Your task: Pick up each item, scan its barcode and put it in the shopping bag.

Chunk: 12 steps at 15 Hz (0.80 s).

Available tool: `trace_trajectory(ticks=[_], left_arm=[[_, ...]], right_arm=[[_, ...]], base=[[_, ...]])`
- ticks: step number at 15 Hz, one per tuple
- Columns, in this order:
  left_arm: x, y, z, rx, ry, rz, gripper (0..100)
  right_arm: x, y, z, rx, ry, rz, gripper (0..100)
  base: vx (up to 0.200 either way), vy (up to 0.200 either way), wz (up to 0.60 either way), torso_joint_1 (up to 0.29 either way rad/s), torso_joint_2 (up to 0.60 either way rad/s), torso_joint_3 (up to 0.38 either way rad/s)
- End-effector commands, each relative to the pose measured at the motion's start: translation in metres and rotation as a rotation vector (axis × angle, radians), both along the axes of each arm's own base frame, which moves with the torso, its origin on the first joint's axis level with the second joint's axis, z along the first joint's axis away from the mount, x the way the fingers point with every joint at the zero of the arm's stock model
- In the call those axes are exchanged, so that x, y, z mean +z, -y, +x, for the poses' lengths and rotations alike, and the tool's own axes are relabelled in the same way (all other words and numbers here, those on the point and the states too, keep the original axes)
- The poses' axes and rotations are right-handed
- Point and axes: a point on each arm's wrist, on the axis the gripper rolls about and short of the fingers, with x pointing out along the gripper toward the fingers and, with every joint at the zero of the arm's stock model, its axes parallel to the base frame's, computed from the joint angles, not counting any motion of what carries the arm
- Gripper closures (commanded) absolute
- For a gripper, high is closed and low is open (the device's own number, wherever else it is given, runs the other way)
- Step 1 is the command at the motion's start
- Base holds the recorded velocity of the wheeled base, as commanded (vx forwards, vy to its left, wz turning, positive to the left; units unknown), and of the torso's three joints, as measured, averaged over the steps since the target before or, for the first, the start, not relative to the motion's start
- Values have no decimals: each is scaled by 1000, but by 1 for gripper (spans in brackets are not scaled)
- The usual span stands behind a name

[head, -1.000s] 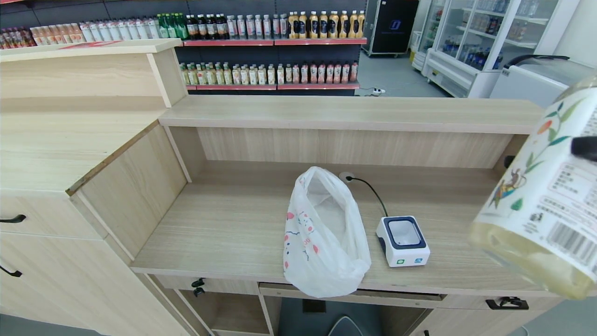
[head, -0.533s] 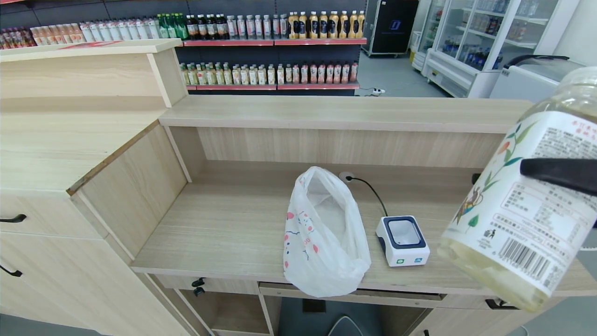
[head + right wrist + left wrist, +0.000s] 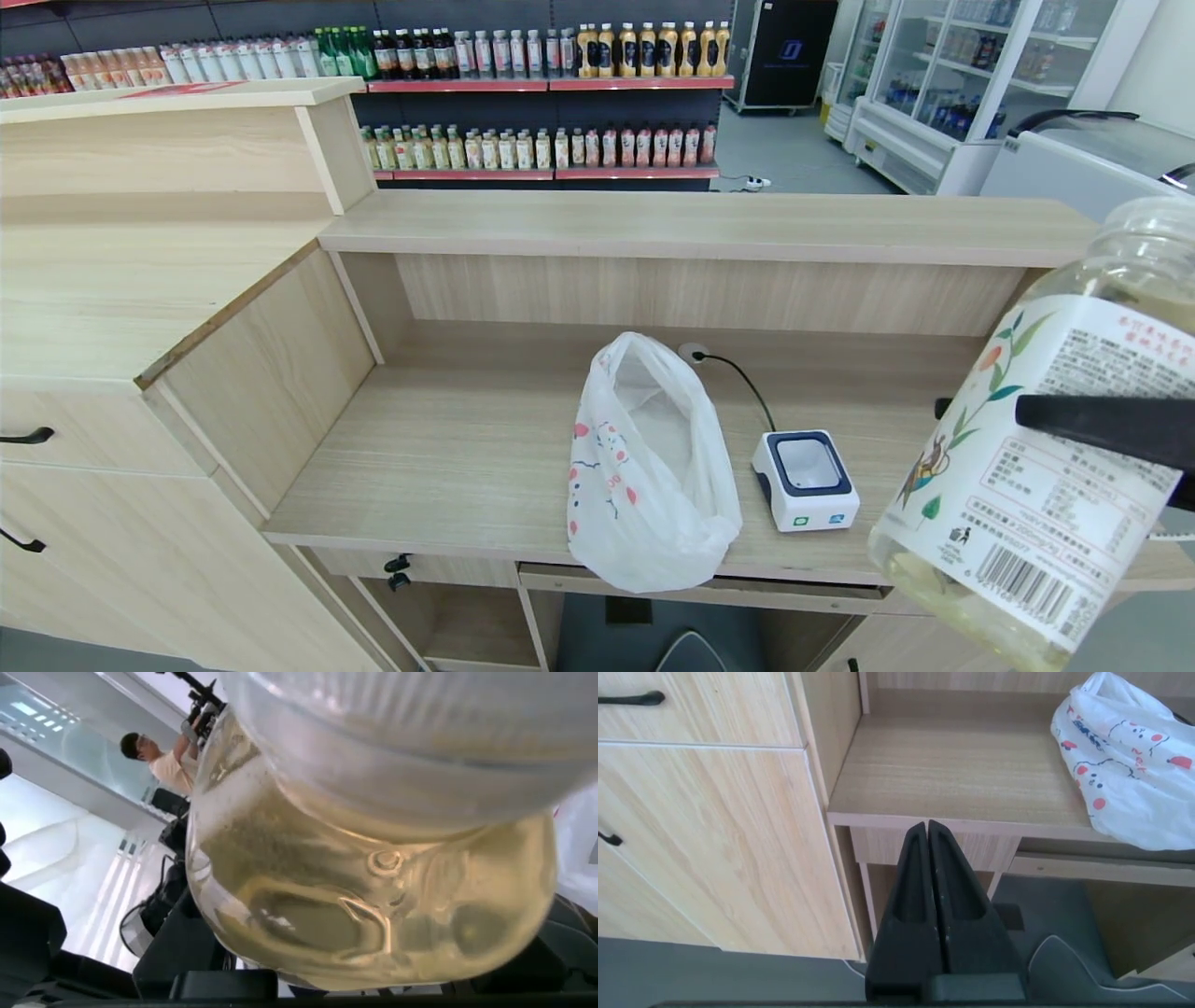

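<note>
A clear bottle of pale yellow drink [image 3: 1046, 467] with a white label hangs tilted at the right edge of the head view, above the counter's right front. My right gripper [image 3: 980, 409] is shut on it, one black finger [image 3: 1102, 425] lying across the label. The bottle's capped top is close up in the right wrist view. A white shopping bag [image 3: 653, 467] stands open mid-counter, with the white and blue scanner [image 3: 805, 481] just to its right. My left gripper [image 3: 928, 831] is shut with nothing in it, low before the counter's front edge, left of the bag [image 3: 1130, 756].
The scanner's black cable [image 3: 742, 383] runs to a hole at the back of the wooden counter [image 3: 448, 457]. A raised ledge [image 3: 700, 224] borders the back and a tall cabinet [image 3: 140, 280] the left. Drawer handles show under the front edge.
The bottle in my right gripper has come left, further into view, and then dropped lower. The bag, scanner and camera have stayed put.
</note>
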Motion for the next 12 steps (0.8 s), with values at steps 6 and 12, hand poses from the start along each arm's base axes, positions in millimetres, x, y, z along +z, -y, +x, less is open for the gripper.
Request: trace_trajectory(ticks=[6,12], left_arm=[[0,0,0,0,0,0,100],[0,0,0,0,0,0,100]], right_arm=[[-1,0,0,-10,1,-3,100],[-11,22,32,-200,191,-156,100]], base=[[0,0,0,0,0,0],[0,0,0,0,0,0]])
